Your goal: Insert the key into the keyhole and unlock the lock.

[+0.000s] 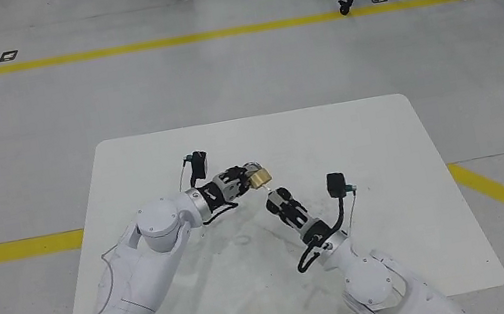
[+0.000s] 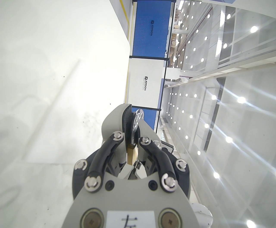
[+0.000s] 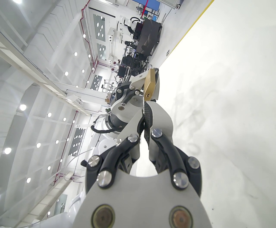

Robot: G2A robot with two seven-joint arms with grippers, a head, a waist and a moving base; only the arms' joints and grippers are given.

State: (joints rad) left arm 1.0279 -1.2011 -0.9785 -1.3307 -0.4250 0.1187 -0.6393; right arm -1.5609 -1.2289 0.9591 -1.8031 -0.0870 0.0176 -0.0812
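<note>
Your left gripper (image 1: 248,178) has its jaws clamped on the brass padlock (image 1: 257,175), held over the middle of the desk (image 1: 370,136). Your right gripper (image 1: 278,200) has its jaws pinched on the key (image 3: 143,102), whose blade tip sits just beside the keyhole (image 3: 148,95).

Panel logos (image 2: 152,29); label (image 2: 130,219) on left claw (image 2: 133,116)

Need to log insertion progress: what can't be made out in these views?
Right wrist view: whether the key has entered the keyhole of the padlock; the blade is thin and edge-on.
Right wrist view: the key's head, hidden between the fingers of the right gripper.
Left wrist view: the keyhole, hidden behind the left gripper.
Top view: the key, too small.
</note>
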